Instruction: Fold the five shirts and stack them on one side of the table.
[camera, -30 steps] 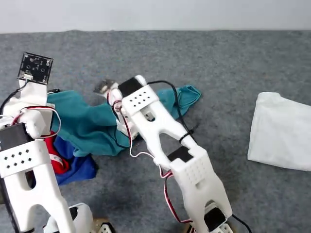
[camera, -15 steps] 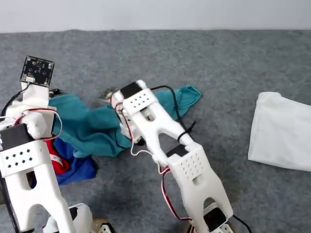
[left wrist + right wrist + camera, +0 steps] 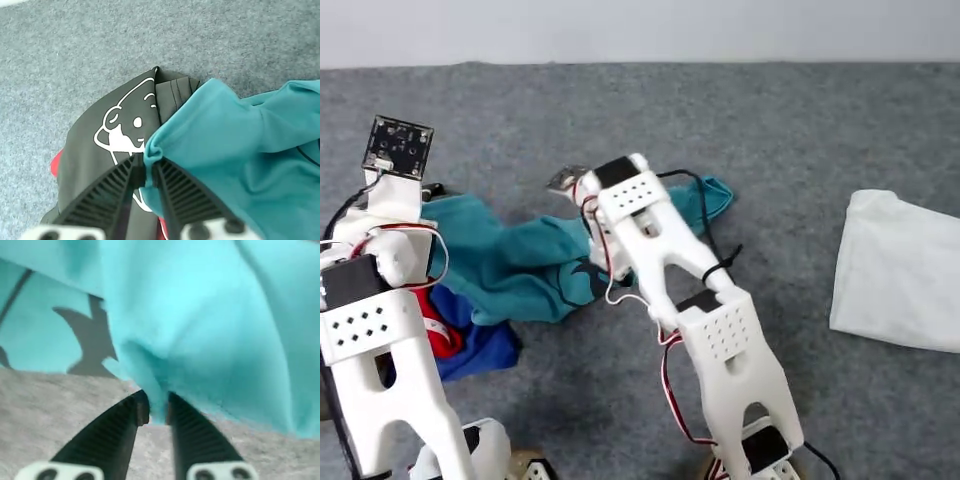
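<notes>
A teal shirt [image 3: 520, 262] lies bunched at the table's left, stretched between both arms. My left gripper [image 3: 145, 169] is shut on a pinched edge of the teal shirt [image 3: 235, 135], just over a black shirt with a white print [image 3: 120, 132]. My right gripper [image 3: 154, 412] is shut on a fold of the teal shirt [image 3: 200, 315], close above the grey table [image 3: 45, 400]. In the high view the right arm [image 3: 650, 225] covers the shirt's middle. A blue shirt [image 3: 480, 345] and a red one [image 3: 442, 335] lie under the left arm [image 3: 380, 330]. A folded white shirt [image 3: 900, 275] rests at the right.
The grey felt table [image 3: 800, 150] has open room between the teal shirt and the white shirt and along the far side. A pale wall [image 3: 640, 30] runs behind the table's back edge. A strip of red cloth [image 3: 56, 162] peeks from under the black shirt.
The right arm has swung to the right and a little farther back, dragging the teal shirt's fold with it. The left arm shifted slightly, then kept still.
</notes>
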`<move>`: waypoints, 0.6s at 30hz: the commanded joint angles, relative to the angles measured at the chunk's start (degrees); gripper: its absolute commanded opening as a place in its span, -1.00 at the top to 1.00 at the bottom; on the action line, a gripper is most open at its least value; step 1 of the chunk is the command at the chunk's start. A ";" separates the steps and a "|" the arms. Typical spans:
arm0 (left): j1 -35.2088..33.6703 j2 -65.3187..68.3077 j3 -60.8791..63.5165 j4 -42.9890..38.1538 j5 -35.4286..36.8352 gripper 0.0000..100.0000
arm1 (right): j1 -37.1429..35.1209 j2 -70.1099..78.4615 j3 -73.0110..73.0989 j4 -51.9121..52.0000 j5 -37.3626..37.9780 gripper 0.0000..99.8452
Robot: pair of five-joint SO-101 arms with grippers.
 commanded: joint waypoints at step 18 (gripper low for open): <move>0.09 -1.23 -0.57 -0.88 -0.35 0.97 | -3.21 -2.15 -4.40 3.21 3.87 0.73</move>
